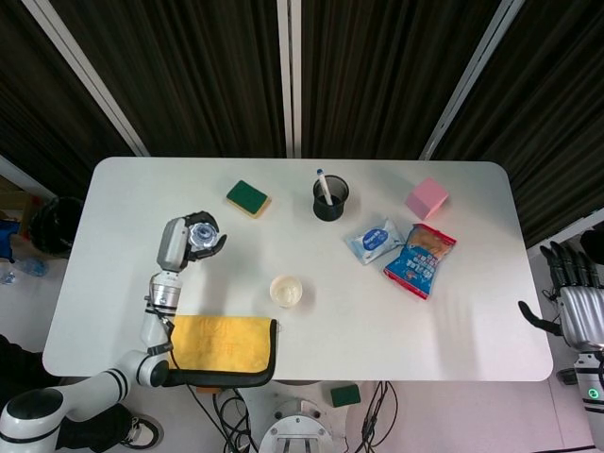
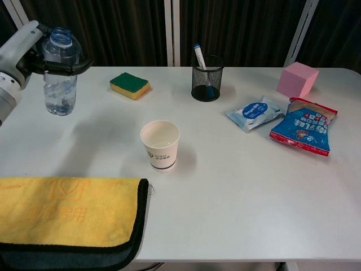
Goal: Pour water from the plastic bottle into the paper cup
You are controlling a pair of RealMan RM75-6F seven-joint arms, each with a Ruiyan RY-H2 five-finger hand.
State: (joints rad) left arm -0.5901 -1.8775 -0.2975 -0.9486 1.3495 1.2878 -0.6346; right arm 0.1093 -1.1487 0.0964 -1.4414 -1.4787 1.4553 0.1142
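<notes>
The clear plastic bottle (image 2: pixel 59 79) is upright and uncapped at the table's left side, holding a little water; in the head view the bottle (image 1: pixel 201 233) shows from above. My left hand (image 2: pixel 21 49) grips it around the upper part, fingers wrapped round the shoulder. I cannot tell whether its base touches the table. The white paper cup (image 2: pixel 160 144) stands upright well to the right of the bottle and nearer the front, also visible as the cup (image 1: pixel 286 291) from above. My right hand (image 1: pixel 574 304) hangs off the table's right edge, fingers apart and holding nothing.
A green and yellow sponge (image 2: pixel 130 86) lies behind the cup. A black mesh pen holder (image 2: pixel 206 79) stands at the back centre. A pink cube (image 2: pixel 297 79) and two snack packets (image 2: pixel 302 132) lie on the right. A yellow cloth (image 2: pixel 62 214) covers the front left.
</notes>
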